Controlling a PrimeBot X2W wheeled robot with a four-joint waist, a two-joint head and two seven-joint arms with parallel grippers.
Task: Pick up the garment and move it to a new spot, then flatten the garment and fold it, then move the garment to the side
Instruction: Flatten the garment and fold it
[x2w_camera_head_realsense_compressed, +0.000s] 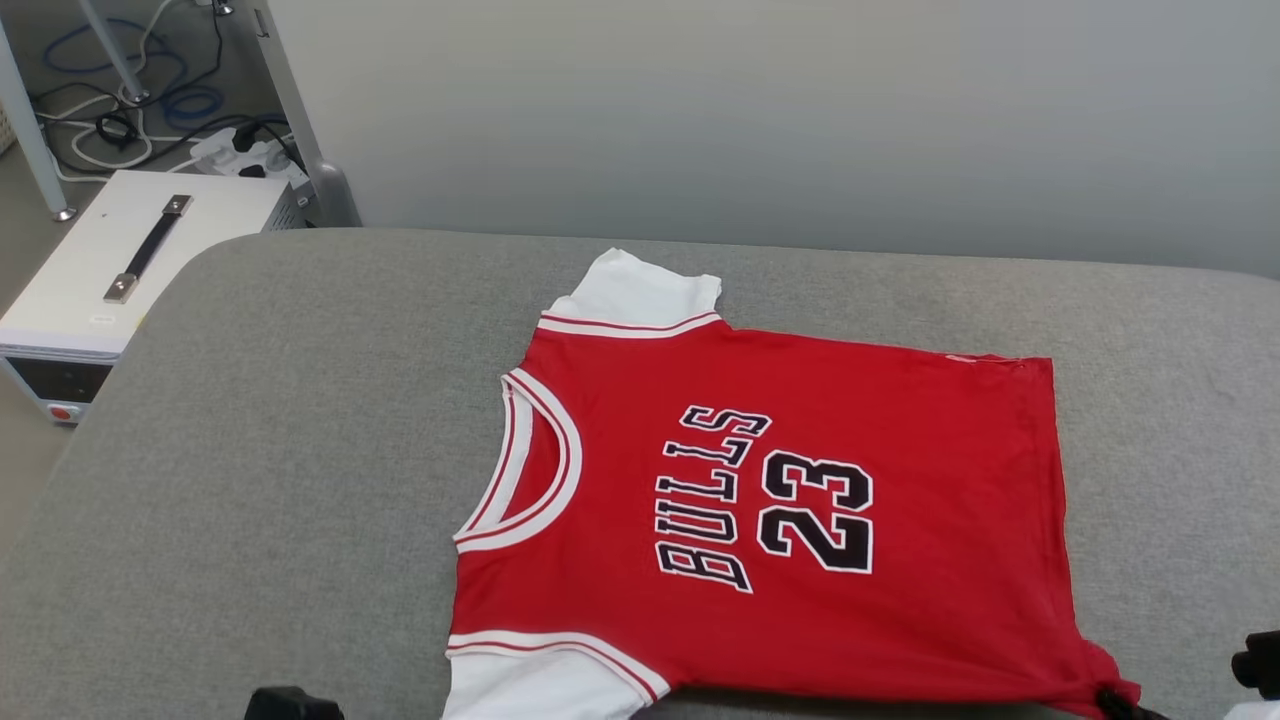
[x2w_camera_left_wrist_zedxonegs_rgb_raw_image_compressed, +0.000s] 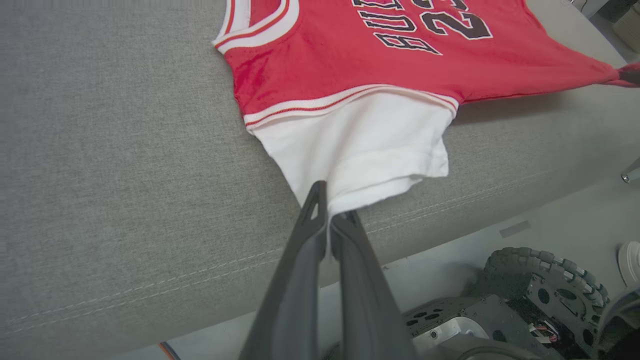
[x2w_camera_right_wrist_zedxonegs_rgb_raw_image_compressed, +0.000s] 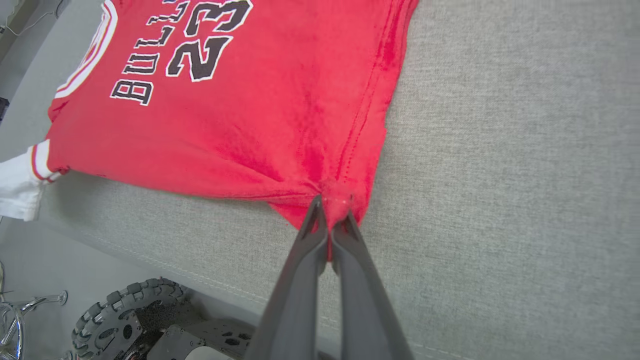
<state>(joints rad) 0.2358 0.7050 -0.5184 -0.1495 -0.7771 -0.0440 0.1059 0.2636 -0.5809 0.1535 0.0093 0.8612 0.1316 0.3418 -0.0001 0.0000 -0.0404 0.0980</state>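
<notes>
Closest in, down by the floor, one chunky treaded wheel (x2w_camera_left_wrist_zedxonegs_rgb_raw_image_compressed: 545, 280) of the robot's base sits just below the front edge of the grey padded surface (x2w_camera_head_realsense_compressed: 300, 450).

Right above that edge, both arms have a grip on the garment (x2w_camera_head_realsense_compressed: 800, 480). The left gripper (x2w_camera_left_wrist_zedxonegs_rgb_raw_image_compressed: 332, 205) is clamped tight on the cuff of the near white sleeve, with a sliver of white cloth between its two dark fingers. The right gripper (x2w_camera_right_wrist_zedxonegs_rgb_raw_image_compressed: 332, 212) is pinched shut on the near corner of the hem, and the red fabric bunches into little creases where it goes in. Between those two grips the near side of the shirt runs in a pretty straight, stretched line, with a shadow on the grey cloth just under it.

The jersey itself lies front up and mostly flat on the near-right part of the surface. The collar points to the robot's left and the hem to its right, so the black "BULLS 23" print reads sideways from the head camera. The other white sleeve sticks out on the far side, toward the wall (x2w_camera_head_realsense_compressed: 800, 120).

Further back on the left, off the surface, there's a white box (x2w_camera_head_realsense_compressed: 110, 270) with a black handle (x2w_camera_head_realsense_compressed: 150, 248) on top. Behind it, cables (x2w_camera_head_realsense_compressed: 120, 110) and a power strip (x2w_camera_head_realsense_compressed: 245, 158) lie on the floor.
</notes>
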